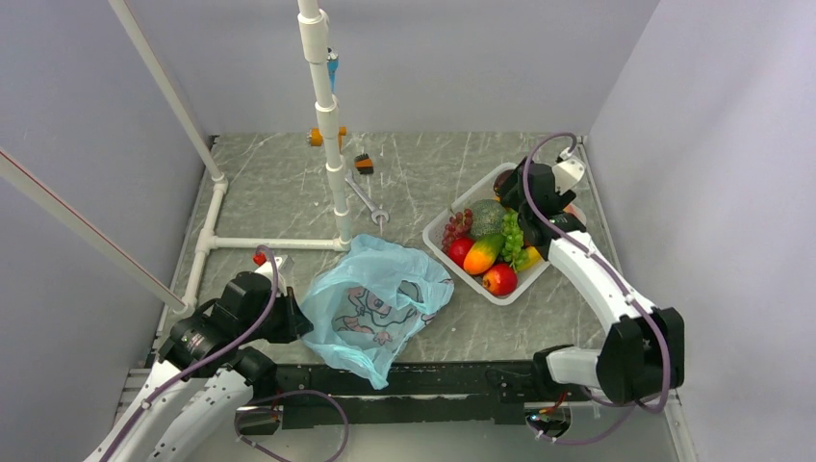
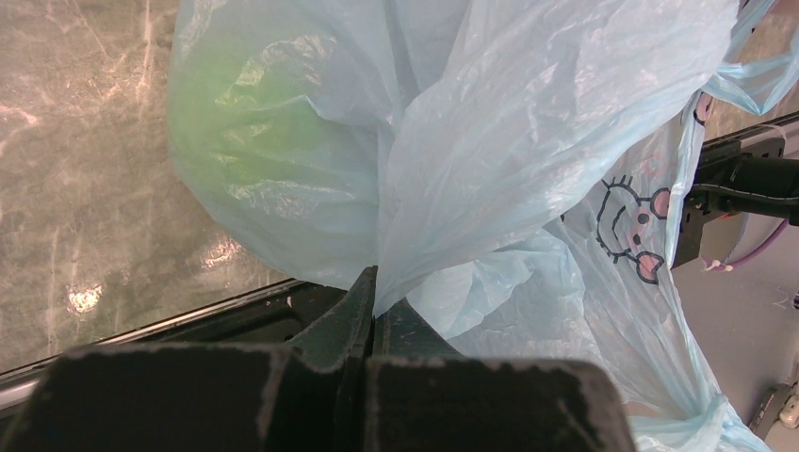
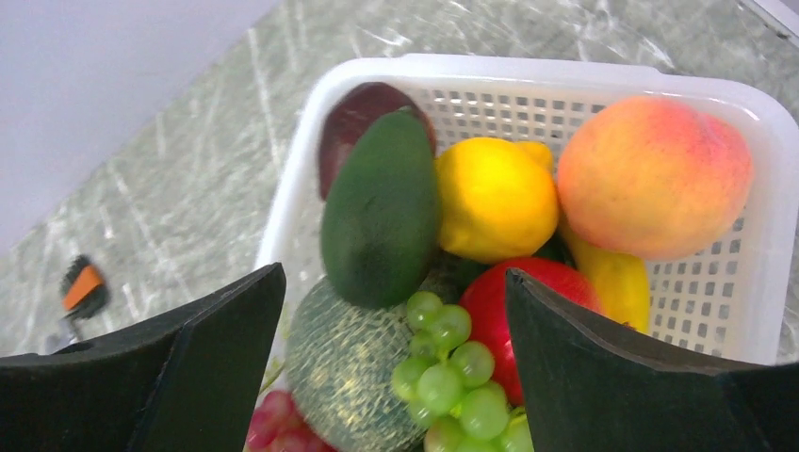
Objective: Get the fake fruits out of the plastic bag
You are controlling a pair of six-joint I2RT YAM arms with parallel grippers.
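A: At the table's near left, what did the left gripper (image 2: 373,303) hold?
B: It was clenched on a fold of the plastic bag (image 1: 375,298). A lime-green ball (image 2: 254,141) showed inside.
A: And the right gripper (image 3: 391,282)?
B: Released, above the white basket (image 3: 528,68). The bag lay well to its left, nearer the left arm.

Left arm (image 1: 207,399), lower left of overhead frame: white links, black joint housings, thin purple cable (image 1: 231,337) running alongside, small red cap (image 1: 259,257) near the wrist. Right arm (image 1: 597,279), right side of frame: same build, with its own purple cable. Left hand (image 2: 372,292): matte black, edges scuffed grey. Right hand (image 3: 396,311): two black wedge-shaped fingers.
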